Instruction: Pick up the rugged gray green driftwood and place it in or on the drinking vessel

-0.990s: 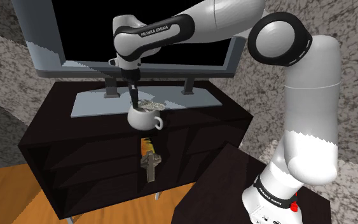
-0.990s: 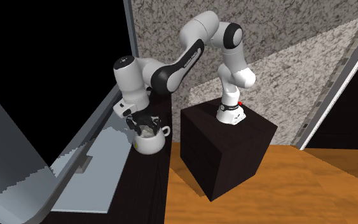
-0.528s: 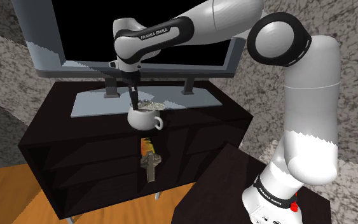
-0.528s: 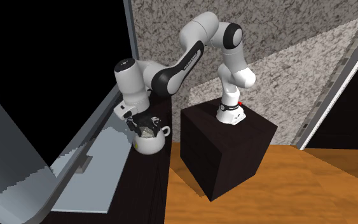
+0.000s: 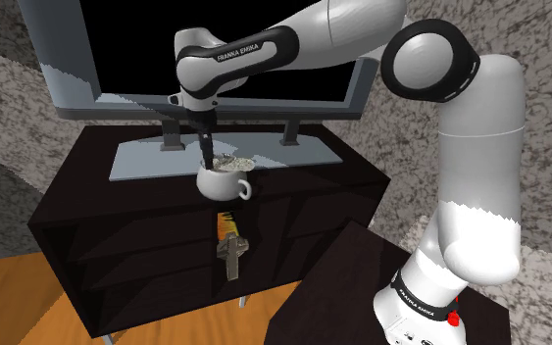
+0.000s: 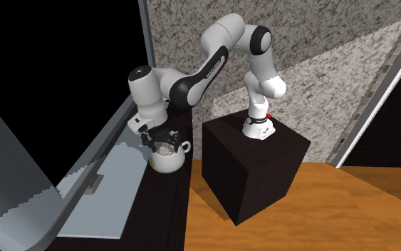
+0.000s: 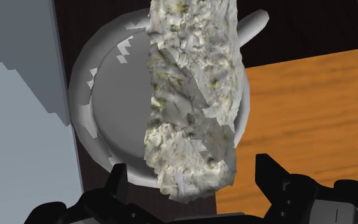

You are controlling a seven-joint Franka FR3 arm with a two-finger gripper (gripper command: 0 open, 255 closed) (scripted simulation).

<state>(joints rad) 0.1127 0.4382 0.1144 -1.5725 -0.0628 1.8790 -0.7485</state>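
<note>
A rough grey-green driftwood piece [image 7: 193,95] lies across the rim of a white mug [image 7: 101,121] with a side handle. My gripper [image 7: 198,181] hovers just above the wood's near end, open, its fingers standing clear of the wood on both sides. In the shoulder view the gripper [image 5: 206,155] points down at the mug [image 5: 223,183], with the driftwood [image 5: 234,160] resting on top. From the second exterior view, the driftwood [image 6: 164,148] sits in the mug's [image 6: 170,162] mouth below the gripper [image 6: 159,137].
The mug stands on a dark cabinet [image 5: 87,201] in front of a large screen's grey base [image 5: 146,162]. A small dark cross-shaped object with an orange-striped end [image 5: 230,245] lies nearer the cabinet's front. My stand [image 6: 252,164] is beside the cabinet, on wooden floor [image 6: 348,207].
The hand has come down slightly toward the mug. The driftwood stays on the mug's rim and does not follow the fingers.
</note>
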